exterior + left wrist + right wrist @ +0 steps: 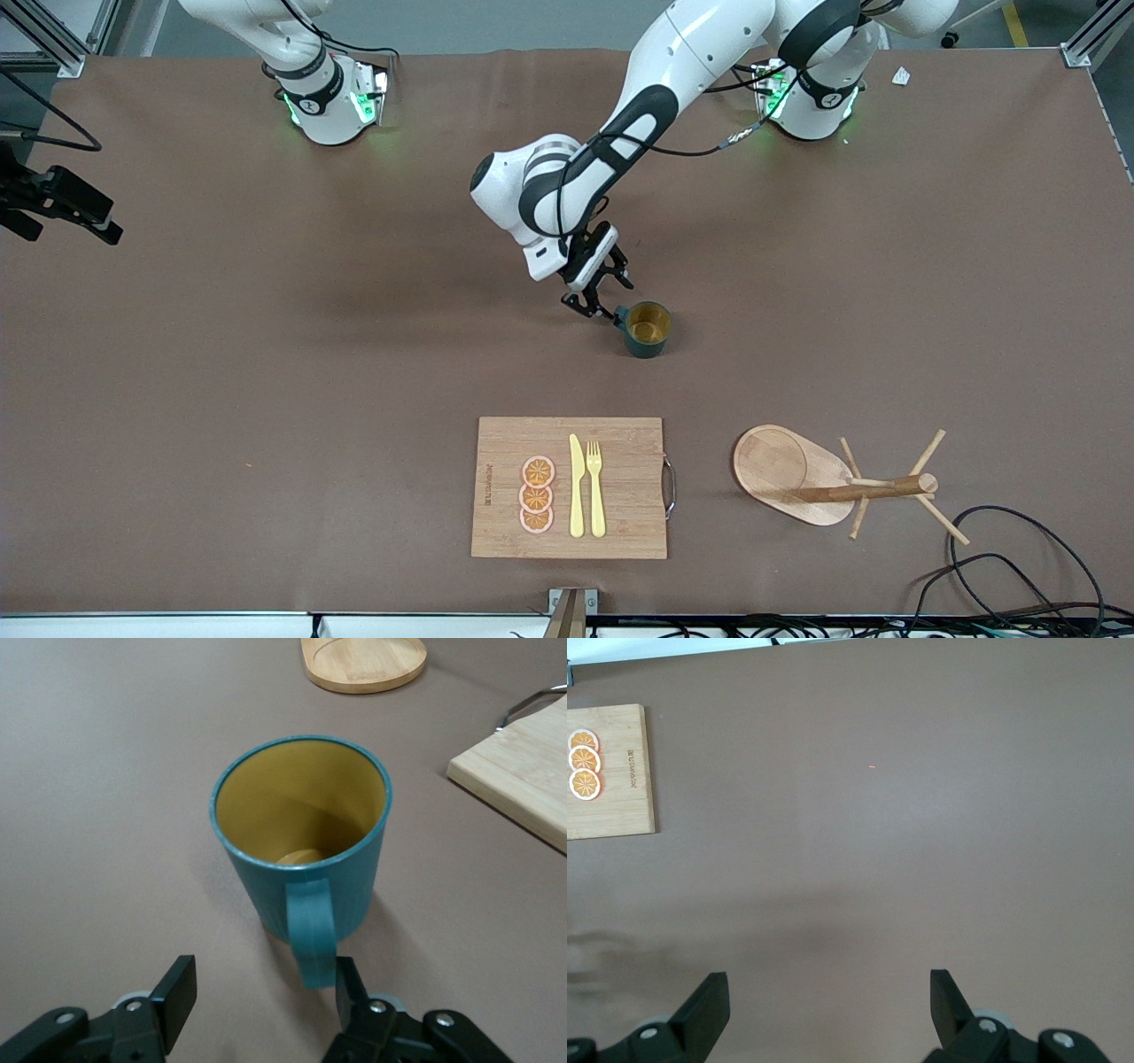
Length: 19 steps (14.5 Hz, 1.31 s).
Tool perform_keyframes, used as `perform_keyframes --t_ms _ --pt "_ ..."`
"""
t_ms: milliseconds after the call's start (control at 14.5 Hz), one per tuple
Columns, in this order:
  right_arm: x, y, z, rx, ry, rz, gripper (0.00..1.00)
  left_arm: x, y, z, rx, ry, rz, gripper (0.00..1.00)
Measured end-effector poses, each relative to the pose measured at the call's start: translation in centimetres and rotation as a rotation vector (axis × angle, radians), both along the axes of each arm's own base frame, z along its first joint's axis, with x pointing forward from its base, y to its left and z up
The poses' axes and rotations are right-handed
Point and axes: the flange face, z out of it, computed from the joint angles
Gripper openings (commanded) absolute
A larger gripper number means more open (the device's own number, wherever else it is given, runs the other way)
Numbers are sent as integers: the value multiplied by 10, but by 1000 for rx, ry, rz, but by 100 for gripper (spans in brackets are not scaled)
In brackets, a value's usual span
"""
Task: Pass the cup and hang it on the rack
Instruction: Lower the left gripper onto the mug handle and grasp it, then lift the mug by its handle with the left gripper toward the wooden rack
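The dark teal cup [647,330] stands upright on the brown table, mustard inside, its handle [619,313] turned toward my left gripper. My left gripper [605,299] is open and low at the cup. In the left wrist view the cup [301,824] fills the middle, and the handle's end [312,939] sits just inside the open left gripper [264,983], close to one finger [350,979]. The wooden rack [784,474] stands nearer the camera, toward the left arm's end; its base shows in the left wrist view [363,665]. My right gripper [828,992] is open and empty, high over bare table.
A bamboo cutting board [629,523] with orange slices [537,494], a yellow knife [577,487] and a fork [595,487] lies near the front edge. It also shows in the wrist views [523,780] [620,806]. Black cables [1019,549] lie beside the rack.
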Motion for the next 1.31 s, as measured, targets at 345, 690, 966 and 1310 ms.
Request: perform_keyframes --t_ms 345,690,966,1310 --pt "-1 19 0 -3 12 33 100 6 4 -4 8 -4 9 31" --pt "-1 19 0 -3 13 31 100 11 1 -4 -3 16 -24 0" --pt "-1 16 -1 -3 14 26 100 46 -1 45 -71 46 -26 0" --pt "-1 15 -1 -3 14 25 100 99 31 166 -266 132 30 0"
